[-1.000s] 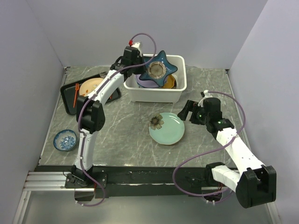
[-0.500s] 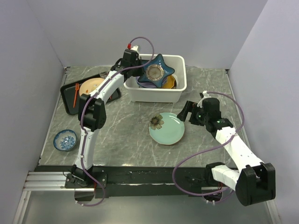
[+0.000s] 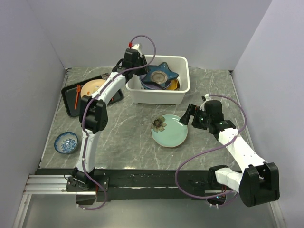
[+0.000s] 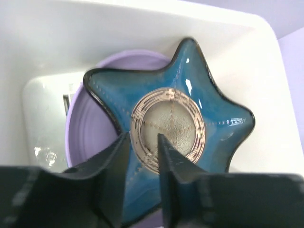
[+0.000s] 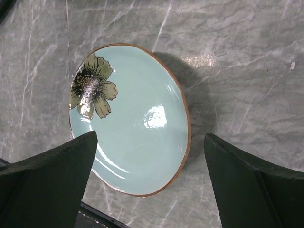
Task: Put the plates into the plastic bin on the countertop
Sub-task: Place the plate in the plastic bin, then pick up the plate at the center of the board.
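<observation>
The navy star-shaped plate (image 3: 160, 76) (image 4: 190, 90) lies low in the white plastic bin (image 3: 159, 96), over a lavender plate (image 4: 85, 128) and next to an orange one (image 3: 174, 85). My left gripper (image 3: 138, 61) (image 4: 142, 138) is at the bin's back left corner, its jaws slightly open and opening at the star plate's near edge. The pale green plate with a flower (image 3: 169, 130) (image 5: 133, 123) lies on the grey marble countertop (image 3: 123, 128) in front of the bin. My right gripper (image 3: 191, 114) (image 5: 151, 135) hovers over that plate's right rim, wide open and empty.
A flat black tray (image 3: 70, 105) with a beige plate (image 3: 91, 87) and an orange utensil (image 3: 77, 95) lies at the back left. A small blue bowl (image 3: 66, 142) sits at the front left. Walls enclose the countertop on three sides.
My left gripper has lowered the star plate from upright above the bin to nearly flat inside it. My right gripper has crept slightly left toward the green plate.
</observation>
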Robot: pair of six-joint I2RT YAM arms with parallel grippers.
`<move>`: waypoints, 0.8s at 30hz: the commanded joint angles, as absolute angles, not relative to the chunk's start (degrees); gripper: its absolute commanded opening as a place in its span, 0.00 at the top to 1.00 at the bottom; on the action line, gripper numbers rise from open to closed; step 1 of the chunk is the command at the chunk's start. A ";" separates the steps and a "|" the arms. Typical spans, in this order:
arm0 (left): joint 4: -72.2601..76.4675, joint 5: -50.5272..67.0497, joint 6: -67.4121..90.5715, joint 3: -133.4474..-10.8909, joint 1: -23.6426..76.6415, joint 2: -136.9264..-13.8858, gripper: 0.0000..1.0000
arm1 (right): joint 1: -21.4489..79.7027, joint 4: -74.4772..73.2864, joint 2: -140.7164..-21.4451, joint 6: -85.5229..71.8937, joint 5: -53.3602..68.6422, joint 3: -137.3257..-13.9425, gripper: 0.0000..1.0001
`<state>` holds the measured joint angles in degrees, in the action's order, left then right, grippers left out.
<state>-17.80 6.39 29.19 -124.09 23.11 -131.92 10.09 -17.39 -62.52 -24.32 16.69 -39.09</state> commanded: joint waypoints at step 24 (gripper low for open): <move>-5.45 14.06 32.61 -103.11 22.85 -104.78 0.38 | 9.75 -19.60 -59.41 -24.87 16.70 -36.39 0.00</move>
<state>-12.05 10.31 30.72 -109.36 22.74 -114.30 10.09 -19.14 -59.83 -24.60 16.99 -36.99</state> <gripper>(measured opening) 0.622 0.998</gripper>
